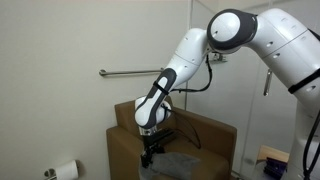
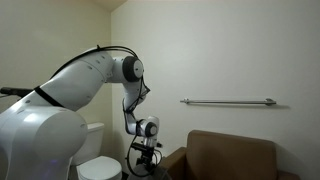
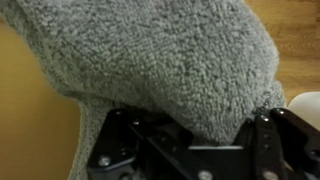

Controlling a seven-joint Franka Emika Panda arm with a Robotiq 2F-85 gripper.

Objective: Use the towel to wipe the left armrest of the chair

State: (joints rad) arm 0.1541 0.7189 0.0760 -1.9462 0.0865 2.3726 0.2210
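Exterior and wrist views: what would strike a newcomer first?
A big white arm bends down over a brown chair, with a metal rail above it. In the wrist view a fuzzy grey towel fills nearly the whole picture, right against the gripper.

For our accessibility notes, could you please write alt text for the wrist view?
A fluffy grey towel fills most of the picture, its lower edge sitting between the fingers of the black gripper at the bottom. A tan-brown surface shows behind it at the left and upper right.
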